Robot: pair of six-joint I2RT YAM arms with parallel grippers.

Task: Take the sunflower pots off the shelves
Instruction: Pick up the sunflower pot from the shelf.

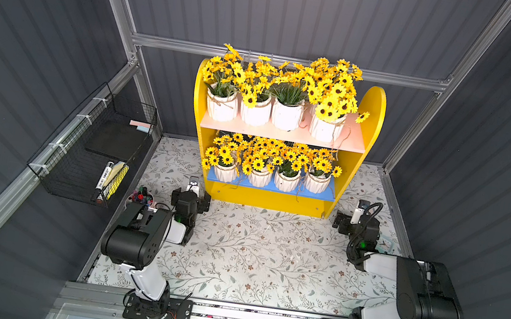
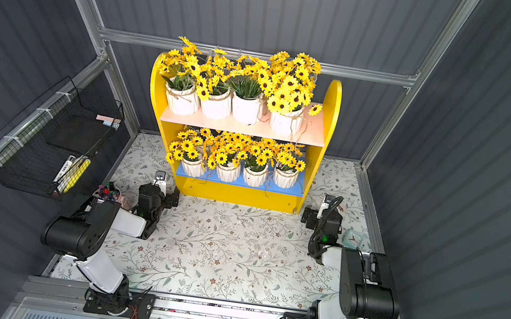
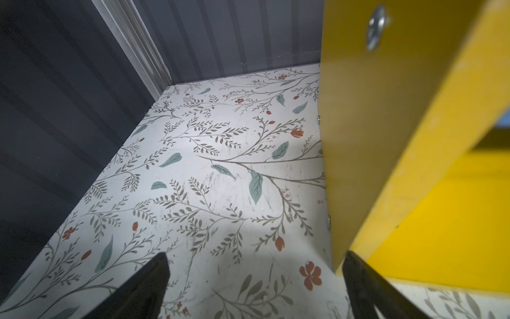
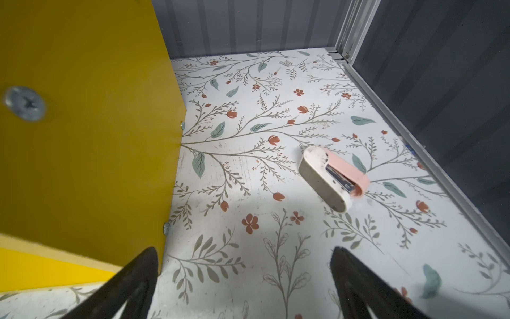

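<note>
The yellow shelves (image 1: 370, 116) (image 2: 332, 110) stand at the back middle of the floral table. Several sunflower pots (image 1: 256, 112) (image 2: 246, 110) line the pale pink upper board, and several more (image 1: 286, 181) (image 2: 254, 177) sit on the blue lower board. My left gripper (image 1: 193, 188) (image 3: 255, 256) rests low by the unit's left front corner, open and empty, with the yellow side panel (image 3: 372, 138) close beside one finger. My right gripper (image 1: 358, 211) (image 4: 245, 251) is open and empty by the right front corner, next to the other panel (image 4: 82, 138).
A black wire basket (image 1: 92, 148) holding markers hangs on the left wall. A pink cup of markers (image 1: 140, 199) stands beside the left arm. A pink and white stapler (image 4: 331, 176) lies just ahead of the right gripper. A small teal clock (image 2: 352, 240) sits near the right arm.
</note>
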